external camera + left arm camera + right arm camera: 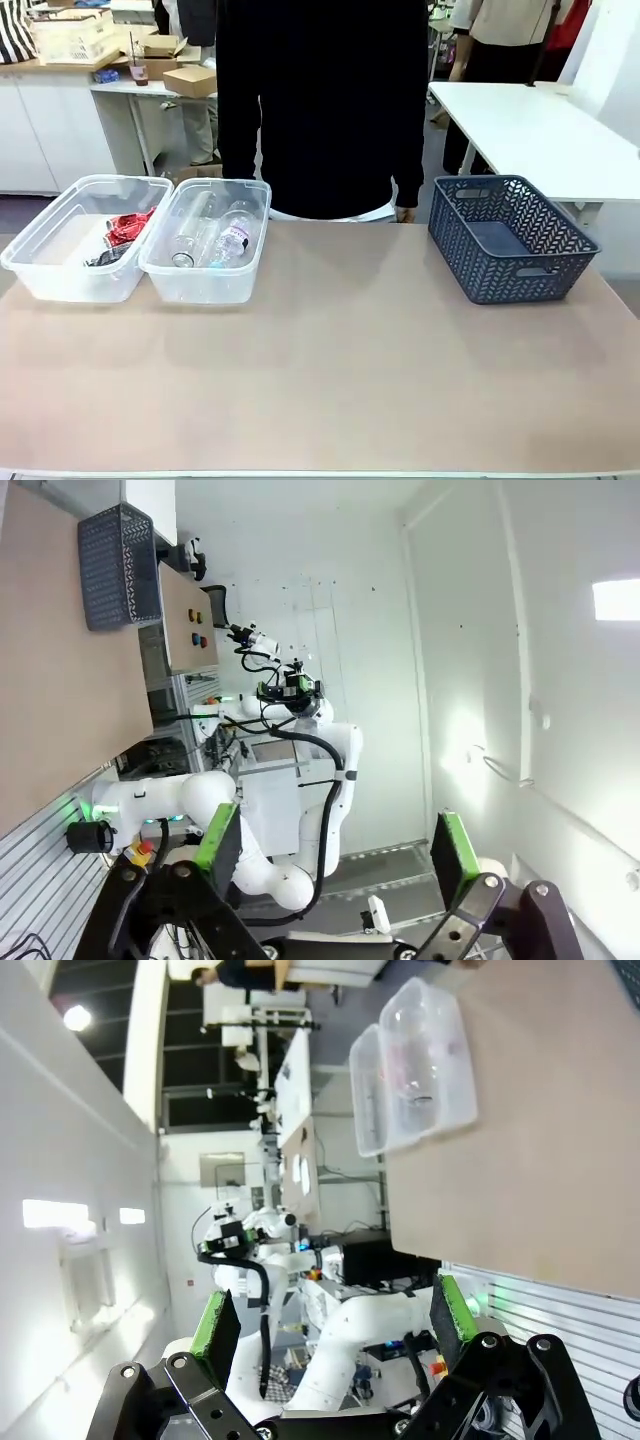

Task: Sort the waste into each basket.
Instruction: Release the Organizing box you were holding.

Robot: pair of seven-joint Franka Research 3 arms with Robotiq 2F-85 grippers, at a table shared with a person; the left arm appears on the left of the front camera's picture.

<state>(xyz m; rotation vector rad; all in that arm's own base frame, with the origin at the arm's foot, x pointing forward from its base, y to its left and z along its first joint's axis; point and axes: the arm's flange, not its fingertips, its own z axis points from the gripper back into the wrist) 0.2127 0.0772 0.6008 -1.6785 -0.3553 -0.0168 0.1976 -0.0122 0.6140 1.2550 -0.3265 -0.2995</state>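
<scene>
From my remote station I logged, left to right on the counter: left tub, clear, holding crushed cans, one red and one dark. Touching its right side stood the second tub, clear, holding clear bottles lying on their sides. Well apart, at the far right, stood a dark blue basket; I saw nothing in it. A person in black stood at the far edge, one hand at the counter.

Left pincer: jaws spread wide, nothing between them, off the counter's near edge. Right pincer: likewise wide open and holding nothing, both tubs far beyond it.
</scene>
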